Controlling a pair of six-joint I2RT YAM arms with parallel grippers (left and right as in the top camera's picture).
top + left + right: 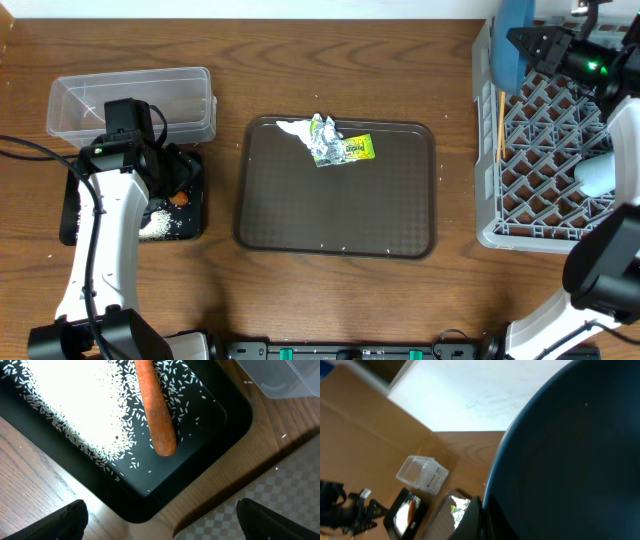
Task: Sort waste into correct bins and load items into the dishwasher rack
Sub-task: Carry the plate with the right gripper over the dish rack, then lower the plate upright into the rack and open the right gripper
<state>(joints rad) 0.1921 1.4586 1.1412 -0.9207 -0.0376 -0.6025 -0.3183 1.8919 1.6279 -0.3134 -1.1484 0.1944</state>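
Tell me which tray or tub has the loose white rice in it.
The shallow black rectangular tray, with rice and an orange carrot stick. The clear plastic tub shows none; the brown serving tray holds only wrappers.

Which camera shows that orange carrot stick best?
Left wrist: the carrot stick lies close-up in the black tray beside the rice. Overhead shows only an orange speck by the left arm; the right wrist shows a tiny, distant orange streak.
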